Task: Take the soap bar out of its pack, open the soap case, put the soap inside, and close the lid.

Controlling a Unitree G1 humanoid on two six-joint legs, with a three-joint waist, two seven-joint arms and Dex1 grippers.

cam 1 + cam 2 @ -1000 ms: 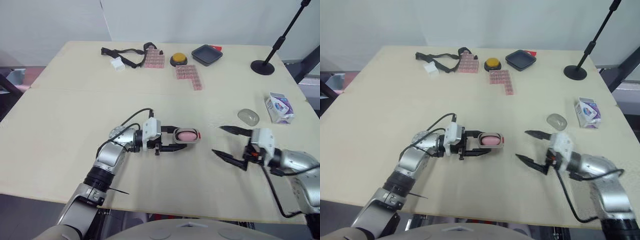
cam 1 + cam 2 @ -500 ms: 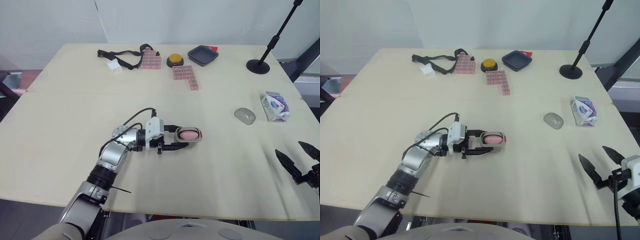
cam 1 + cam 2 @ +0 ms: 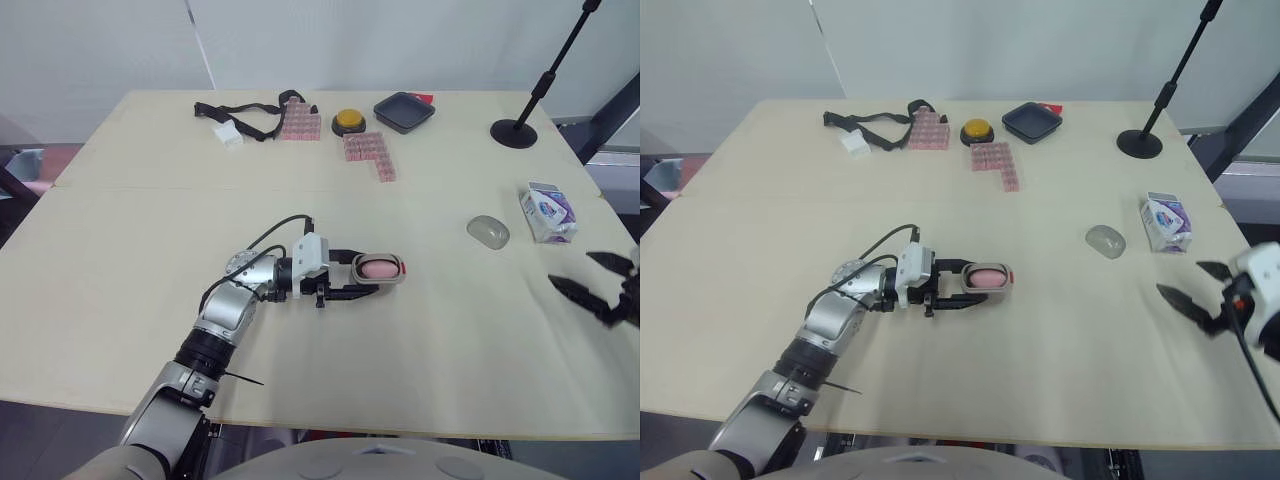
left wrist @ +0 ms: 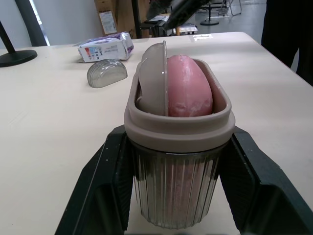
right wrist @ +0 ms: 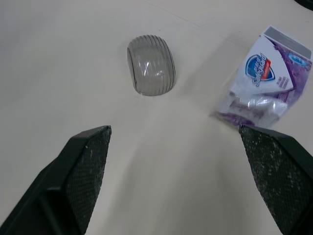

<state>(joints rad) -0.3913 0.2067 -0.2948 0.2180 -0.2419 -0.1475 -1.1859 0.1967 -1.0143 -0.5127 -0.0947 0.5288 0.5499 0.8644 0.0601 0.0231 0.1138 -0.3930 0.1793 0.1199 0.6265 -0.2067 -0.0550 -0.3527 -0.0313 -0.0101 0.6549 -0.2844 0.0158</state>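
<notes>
The soap case base (image 3: 379, 268) stands near the table's middle with the pink soap bar (image 4: 188, 90) inside, a pale insert beside it. My left gripper (image 3: 362, 273) is shut on the case, one finger (image 4: 110, 178) on each side. The clear ribbed lid (image 3: 487, 231) lies on the table to the right, apart from the case. The opened purple-and-white soap pack (image 3: 548, 212) lies further right. My right gripper (image 3: 572, 270) hangs open at the table's right edge, nearer me than the lid (image 5: 151, 65) and pack (image 5: 266, 83), with nothing between its fingers.
Along the far edge sit a black strap (image 3: 245, 106) with a white block, two pink block sheets (image 3: 368, 152), a yellow button (image 3: 348, 120) and a black tray (image 3: 404, 110). A stand's round black base (image 3: 516, 132) is at the far right.
My right gripper has drawn back from the table's middle to its right edge, then moved level toward the lid and pack, staying open. The left gripper still holds the case.
</notes>
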